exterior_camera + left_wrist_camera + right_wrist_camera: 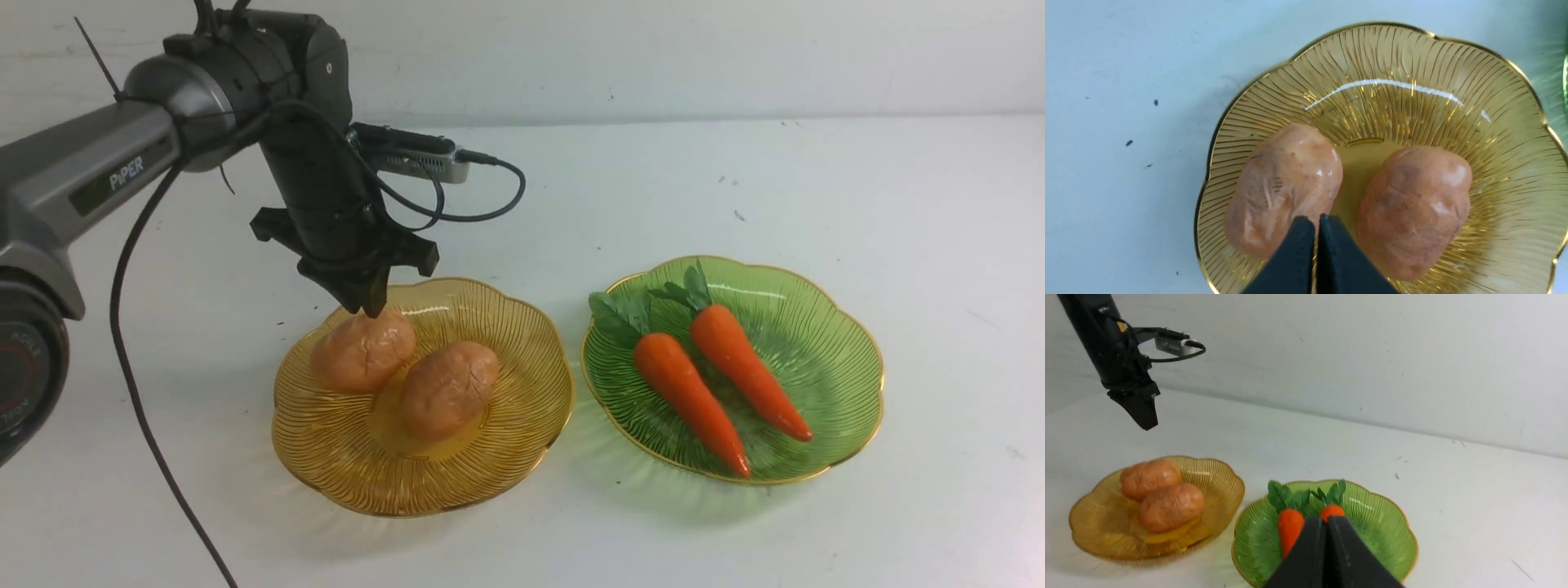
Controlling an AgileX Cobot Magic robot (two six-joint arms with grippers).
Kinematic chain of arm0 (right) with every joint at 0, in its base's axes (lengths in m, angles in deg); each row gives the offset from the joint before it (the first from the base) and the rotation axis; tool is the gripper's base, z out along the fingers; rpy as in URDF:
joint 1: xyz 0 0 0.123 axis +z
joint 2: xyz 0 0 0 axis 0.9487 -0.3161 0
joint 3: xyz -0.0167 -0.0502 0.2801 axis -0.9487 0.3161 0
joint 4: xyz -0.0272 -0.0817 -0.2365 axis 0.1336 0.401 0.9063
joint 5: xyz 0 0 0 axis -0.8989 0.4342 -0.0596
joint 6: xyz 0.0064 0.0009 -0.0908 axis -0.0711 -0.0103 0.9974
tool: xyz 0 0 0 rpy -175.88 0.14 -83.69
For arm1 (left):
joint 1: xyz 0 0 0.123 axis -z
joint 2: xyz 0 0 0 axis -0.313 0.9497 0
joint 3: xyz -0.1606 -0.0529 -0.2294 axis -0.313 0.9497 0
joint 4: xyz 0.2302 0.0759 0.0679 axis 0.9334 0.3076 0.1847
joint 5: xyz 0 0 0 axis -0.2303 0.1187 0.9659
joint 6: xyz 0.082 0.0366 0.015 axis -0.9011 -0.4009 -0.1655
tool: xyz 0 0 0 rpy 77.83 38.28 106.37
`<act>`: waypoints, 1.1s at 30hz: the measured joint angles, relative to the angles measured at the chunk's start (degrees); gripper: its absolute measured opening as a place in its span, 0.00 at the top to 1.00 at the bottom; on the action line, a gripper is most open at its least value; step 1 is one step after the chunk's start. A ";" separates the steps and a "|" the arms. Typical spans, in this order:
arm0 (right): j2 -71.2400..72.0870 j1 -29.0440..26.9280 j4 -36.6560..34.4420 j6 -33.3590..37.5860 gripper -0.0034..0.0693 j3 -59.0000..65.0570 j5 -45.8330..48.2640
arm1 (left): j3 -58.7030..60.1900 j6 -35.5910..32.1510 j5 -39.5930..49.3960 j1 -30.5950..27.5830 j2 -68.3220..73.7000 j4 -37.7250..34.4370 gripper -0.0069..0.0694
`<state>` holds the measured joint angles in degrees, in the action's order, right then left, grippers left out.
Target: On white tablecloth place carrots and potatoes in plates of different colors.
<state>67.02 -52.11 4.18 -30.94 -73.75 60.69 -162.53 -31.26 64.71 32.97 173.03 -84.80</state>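
Likely the potatoes (pixel 1286 188) are light and glossy; hold them across the middle. Your left gripper (pixel 1316 220) and right gripper (pixel 1327 520) are closed, empty.

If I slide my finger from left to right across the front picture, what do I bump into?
yellow plate holding the first potato, then the second potato → green plate holding the first carrot, then the second carrot
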 joint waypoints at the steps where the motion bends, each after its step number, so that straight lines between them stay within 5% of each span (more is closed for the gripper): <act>1: -0.44 0.00 -0.16 0.00 0.97 2.22 -4.61 | 0.00 -0.27 0.00 0.00 -1.21 0.05 0.91; 6: -0.75 0.00 -0.23 0.06 0.97 5.94 -14.33 | -0.06 -1.84 0.25 0.00 -4.16 0.10 0.91; 23: -0.75 -0.21 2.38 0.06 0.97 14.02 -13.20 | -0.06 -2.48 0.85 0.00 -4.44 5.07 0.91; 33: 4.80 -9.85 5.59 0.06 0.97 25.28 -11.43 | -0.06 -2.54 0.85 0.00 -4.75 5.88 0.91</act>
<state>71.82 -61.96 9.77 -30.87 -48.47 49.26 -162.59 -33.79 65.56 32.97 168.28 -78.92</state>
